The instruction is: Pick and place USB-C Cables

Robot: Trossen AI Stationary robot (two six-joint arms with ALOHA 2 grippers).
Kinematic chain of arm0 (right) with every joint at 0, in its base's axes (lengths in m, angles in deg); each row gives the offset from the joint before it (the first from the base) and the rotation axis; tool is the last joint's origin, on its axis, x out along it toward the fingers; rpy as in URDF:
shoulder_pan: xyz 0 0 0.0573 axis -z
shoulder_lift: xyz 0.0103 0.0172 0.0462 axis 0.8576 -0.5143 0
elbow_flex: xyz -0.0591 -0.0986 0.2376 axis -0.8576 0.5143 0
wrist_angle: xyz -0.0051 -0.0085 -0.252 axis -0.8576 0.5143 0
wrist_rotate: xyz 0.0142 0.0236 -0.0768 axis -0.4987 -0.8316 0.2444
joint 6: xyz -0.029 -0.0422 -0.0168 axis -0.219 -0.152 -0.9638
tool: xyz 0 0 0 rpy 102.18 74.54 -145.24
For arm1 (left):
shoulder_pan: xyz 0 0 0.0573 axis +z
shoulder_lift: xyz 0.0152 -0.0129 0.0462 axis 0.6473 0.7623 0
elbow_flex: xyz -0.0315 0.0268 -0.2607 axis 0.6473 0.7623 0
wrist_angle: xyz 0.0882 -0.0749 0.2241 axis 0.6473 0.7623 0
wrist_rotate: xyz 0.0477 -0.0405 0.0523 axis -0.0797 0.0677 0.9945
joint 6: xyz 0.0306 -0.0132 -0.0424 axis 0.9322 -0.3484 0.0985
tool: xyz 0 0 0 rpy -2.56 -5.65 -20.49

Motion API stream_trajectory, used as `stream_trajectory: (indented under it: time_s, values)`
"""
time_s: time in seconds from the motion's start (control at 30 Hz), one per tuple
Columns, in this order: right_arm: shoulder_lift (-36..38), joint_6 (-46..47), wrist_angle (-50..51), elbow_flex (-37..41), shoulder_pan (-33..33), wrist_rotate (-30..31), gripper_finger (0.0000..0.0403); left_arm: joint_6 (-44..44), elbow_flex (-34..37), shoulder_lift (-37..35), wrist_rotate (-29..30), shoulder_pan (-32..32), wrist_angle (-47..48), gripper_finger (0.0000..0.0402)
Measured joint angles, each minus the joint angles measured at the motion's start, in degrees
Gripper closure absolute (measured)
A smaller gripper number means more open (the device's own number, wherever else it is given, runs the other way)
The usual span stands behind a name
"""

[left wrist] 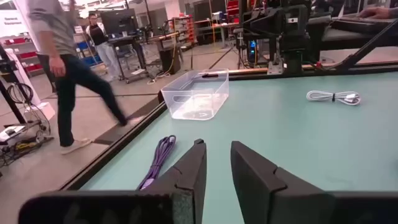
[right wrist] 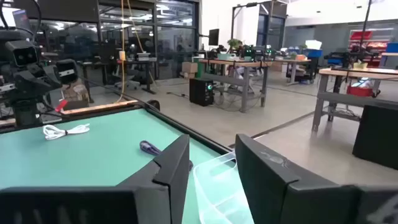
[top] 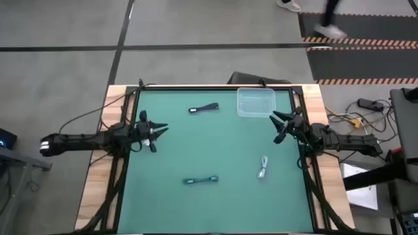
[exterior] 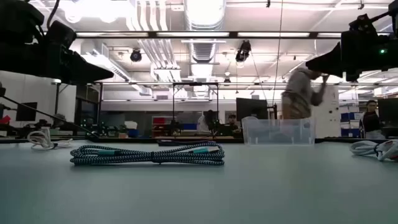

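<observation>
high view: the left gripper (top: pixel 159 130) and right gripper (top: pixel 277 125) hang spread and empty at the desk (top: pixel 228 202) sides. the dark cable (top: pixel 204 108) lies beside the clear bin (top: pixel 255 102), the teal cable (top: pixel 200 180) near the front, the white cable (top: pixel 262 167) to the right. i'd take the dark one first, squarely across its bundle.

low view: only here the teal cable (exterior: pixel 148 154) shows its braided loops.

left wrist view: it shows a person (left wrist: pixel 59 62) walking past the desk.

right wrist view: the bin (right wrist: pixel 221 183) sits just beneath.
</observation>
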Motion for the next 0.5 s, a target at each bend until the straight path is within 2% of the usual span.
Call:
stream_trajectory:
  time_s: [0.5]
  values:
    - [0.00, 0.01, 0.01, 0.00, -0.01, -0.01, 0.0277, 0.00, 0.00, 0.00, 0.01, 0.01, -0.01, 0.0343]
